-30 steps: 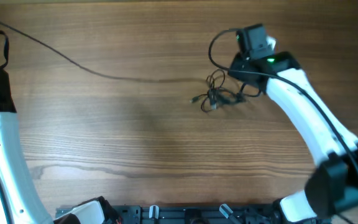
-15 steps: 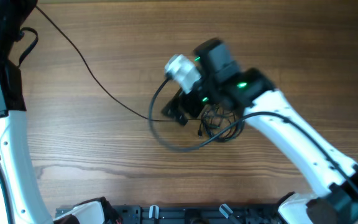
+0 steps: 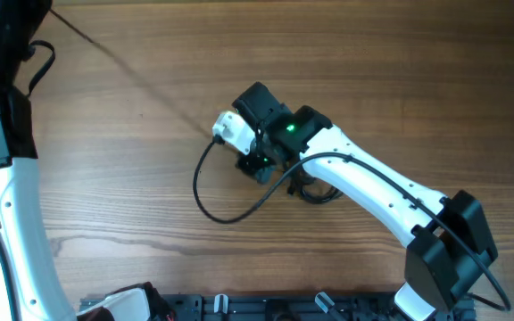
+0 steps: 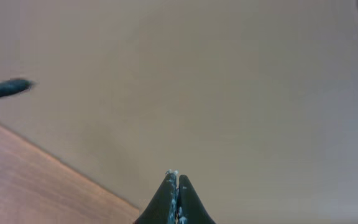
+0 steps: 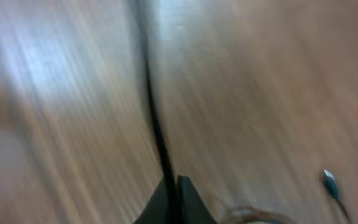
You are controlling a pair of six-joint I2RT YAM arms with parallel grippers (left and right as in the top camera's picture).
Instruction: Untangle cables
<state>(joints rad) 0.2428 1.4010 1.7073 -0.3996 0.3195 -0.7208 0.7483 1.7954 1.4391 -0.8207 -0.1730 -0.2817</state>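
In the overhead view a thin black cable (image 3: 132, 74) runs straight from the top left corner down to my right gripper (image 3: 255, 168) at mid-table. The right wrist view shows that gripper (image 5: 173, 180) shut on this strand (image 5: 149, 106), which leads away over the wood. A small tangled bundle of cables (image 3: 315, 190) lies half hidden under the right arm. One small plug end (image 5: 330, 180) lies on the table to the right of the fingers. My left gripper (image 4: 177, 175) is shut and points at a plain wall, with a thin cable between its fingertips.
The right arm's own thick black cable (image 3: 205, 201) loops out over the table to the left of the gripper. The left arm (image 3: 3, 178) stands along the left edge. A dark blurred tip (image 4: 8, 88) shows at the left of the left wrist view.
My right gripper swung left from beside the bundle to the long strand and shut on it. The strand, which sagged in a curve before, now runs straight.
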